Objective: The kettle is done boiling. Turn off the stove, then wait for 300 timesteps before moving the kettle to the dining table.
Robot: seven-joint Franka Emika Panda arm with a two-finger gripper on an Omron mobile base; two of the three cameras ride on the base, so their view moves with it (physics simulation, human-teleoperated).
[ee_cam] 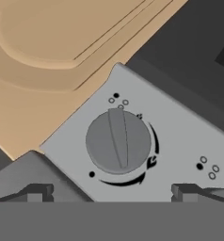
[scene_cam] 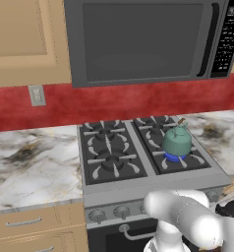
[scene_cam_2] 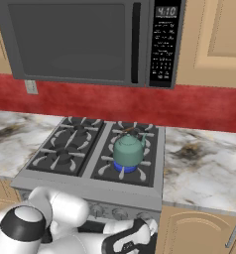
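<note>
Still burning blue under the kettle (scene_cam: 177,141) at the stove's (scene_cam: 109,189) front right burner, so nothing done yet. Lined up on the knob (ee_cam: 118,141), gripper (ee_cam: 111,194) spread wide, grasping nothing; turning off, waiting and carrying all left.

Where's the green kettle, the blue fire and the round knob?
kettle (scene_cam_2: 128,150), right base view, on its round body.
blue flame (scene_cam_2: 124,168), right base view, under the kettle.
knob (ee_cam: 118,141), hand view, on its face.
</note>
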